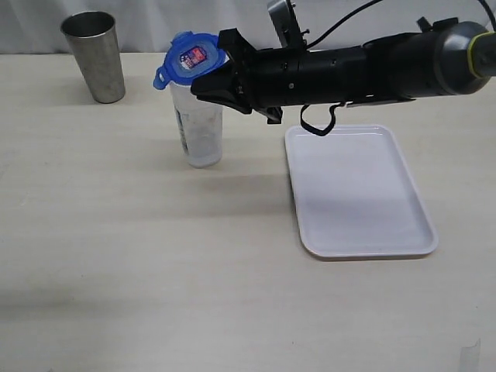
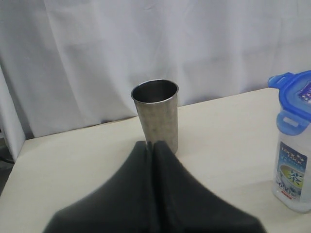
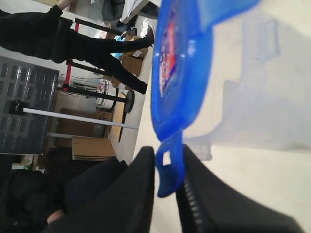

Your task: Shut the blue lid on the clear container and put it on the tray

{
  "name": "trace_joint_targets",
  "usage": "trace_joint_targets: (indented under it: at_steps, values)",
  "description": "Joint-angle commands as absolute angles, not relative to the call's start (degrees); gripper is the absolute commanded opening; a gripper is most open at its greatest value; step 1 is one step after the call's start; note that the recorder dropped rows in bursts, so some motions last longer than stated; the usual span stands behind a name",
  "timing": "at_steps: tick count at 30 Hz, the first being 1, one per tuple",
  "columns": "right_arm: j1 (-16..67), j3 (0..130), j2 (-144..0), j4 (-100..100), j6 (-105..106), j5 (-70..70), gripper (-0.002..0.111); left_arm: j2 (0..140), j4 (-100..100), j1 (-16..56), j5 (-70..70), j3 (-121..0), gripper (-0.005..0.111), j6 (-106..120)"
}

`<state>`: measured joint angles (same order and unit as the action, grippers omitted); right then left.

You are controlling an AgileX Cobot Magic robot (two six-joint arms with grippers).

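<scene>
While the left claw (image 2: 151, 144) is closed, the right claw (image 3: 168, 156) pinches the tilted blue lid (image 1: 190, 56).

- The pale surface (image 1: 147, 271) lies bare along the whole near side — wide passage.
- The black right arm (image 1: 349, 70) crosses the far side, barring the far end of the flat white rectangular plastic tray (image 1: 364, 252); the tray's near part is open from above.
- The tall clear plastic container (image 1: 203, 139) with its round blue lid (image 1: 186, 58) stands near the tray's left — narrow gap.
- The grey steel cup (image 1: 94, 58) stands well apart, further left.
</scene>
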<state>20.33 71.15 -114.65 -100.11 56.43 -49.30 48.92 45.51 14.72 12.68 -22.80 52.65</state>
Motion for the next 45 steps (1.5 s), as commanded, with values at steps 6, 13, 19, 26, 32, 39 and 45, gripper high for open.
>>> trace_joint_targets:
  at_steps: [6, 13, 19, 26, 32, 39, 45]
  values:
    - [19.9, 71.2, -113.1, -99.9, 57.9, -49.8, 0.034, 48.7, 45.8, 14.6, 12.6, -22.5, 0.0, 52.3]
    - [19.9, 71.2, -113.1, -99.9, 57.7, -49.8, 0.034, 48.7, 45.8, 14.6, 12.6, -22.5, 0.0, 52.3]
    - [18.2, 71.2, -112.4, -99.2, 60.4, -56.7, 0.034, 48.7, 45.8, 14.6, 13.0, -22.5, 0.0, 52.3]
    - [5.7, 71.2, -100.2, -82.5, 58.7, -48.8, 0.034, 48.7, 45.7, 14.6, 12.8, -22.5, 0.0, 52.2]
    - [8.0, 76.3, -105.4, -47.4, 28.1, -28.3, 0.034, 48.7, 45.8, 14.6, 12.8, -22.5, 0.0, 52.2]
    - [8.0, 100.5, -126.9, -41.5, 18.7, -43.2, 0.047, 48.7, 45.9, 14.6, 12.8, -22.5, 0.0, 52.1]
    - [8.1, 117.9, -139.7, -39.2, 13.1, -52.0, 0.047, 48.7, 45.9, 14.6, 12.8, -22.5, 0.0, 52.1]
